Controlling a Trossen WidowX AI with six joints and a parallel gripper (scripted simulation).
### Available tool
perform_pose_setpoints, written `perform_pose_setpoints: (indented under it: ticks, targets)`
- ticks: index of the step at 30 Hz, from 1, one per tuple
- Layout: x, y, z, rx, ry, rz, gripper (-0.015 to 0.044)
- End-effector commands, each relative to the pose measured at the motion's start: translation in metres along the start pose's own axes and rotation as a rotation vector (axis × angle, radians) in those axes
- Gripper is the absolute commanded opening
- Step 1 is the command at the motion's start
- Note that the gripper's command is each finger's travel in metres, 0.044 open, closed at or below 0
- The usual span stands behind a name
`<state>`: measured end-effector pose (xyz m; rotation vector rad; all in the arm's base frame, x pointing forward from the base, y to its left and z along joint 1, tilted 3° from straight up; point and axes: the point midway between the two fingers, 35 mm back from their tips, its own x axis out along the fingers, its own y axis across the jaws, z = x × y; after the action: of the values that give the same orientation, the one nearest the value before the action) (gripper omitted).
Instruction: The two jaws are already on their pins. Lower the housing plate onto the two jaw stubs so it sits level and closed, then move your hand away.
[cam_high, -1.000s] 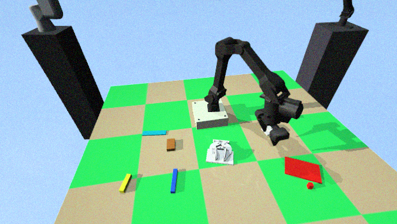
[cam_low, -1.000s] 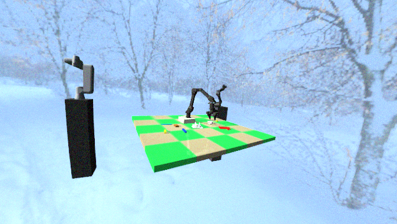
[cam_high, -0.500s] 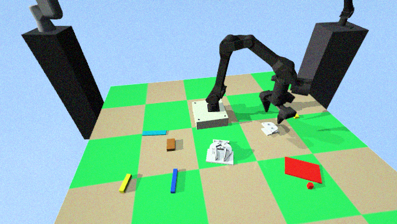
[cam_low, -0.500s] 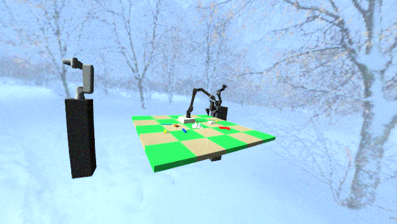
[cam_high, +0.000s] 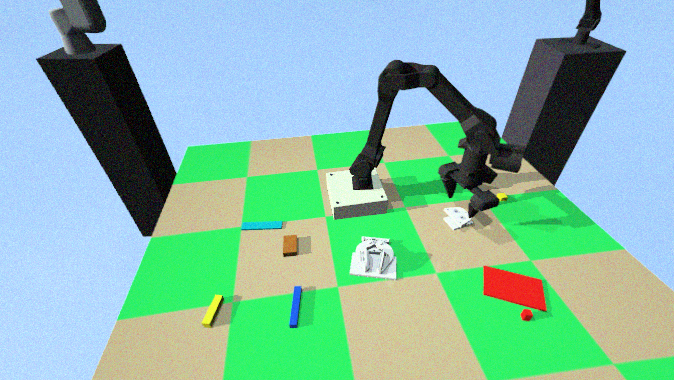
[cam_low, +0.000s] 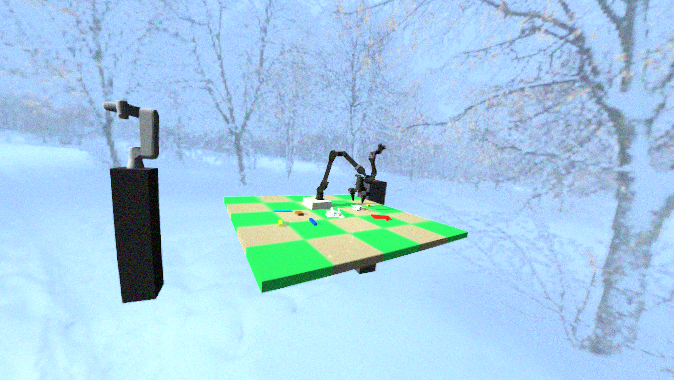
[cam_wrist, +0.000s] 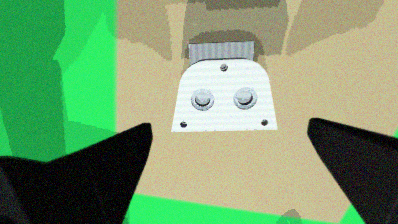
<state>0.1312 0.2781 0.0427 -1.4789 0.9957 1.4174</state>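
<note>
The white housing plate (cam_high: 455, 212) (cam_low: 357, 207) (cam_wrist: 224, 82) rests on the table, apart from the jaw assembly. In the wrist view it has a rounded edge, two round bosses, three small holes and a ribbed grey piece at its upper edge. In the top view it looks raised on a part beneath. My gripper (cam_high: 461, 205) (cam_low: 358, 201) (cam_wrist: 228, 128) is open and empty above the plate, its fingertips wider apart than the plate. The white base with the jaws (cam_high: 375, 257) (cam_low: 334, 213) stands in front of the robot's mount; its stubs are too small to make out.
A red sheet (cam_high: 515, 289) and small red block (cam_high: 526, 315) lie at front right. A small yellow block (cam_high: 501, 197) lies beyond the gripper. Cyan (cam_high: 261, 225), brown (cam_high: 290, 245), blue (cam_high: 295, 307) and yellow (cam_high: 212, 311) bars lie left of the jaw base.
</note>
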Motion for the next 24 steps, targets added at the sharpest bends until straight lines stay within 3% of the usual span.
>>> perform_pose_setpoints:
  ticks: [1, 24]
  targets:
    - [0.005, 0.000, -0.001, 0.002, 0.004, -0.002, 0.0440]
    - [0.028, 0.000, -0.001, 0.002, 0.004, -0.002, 0.0440]
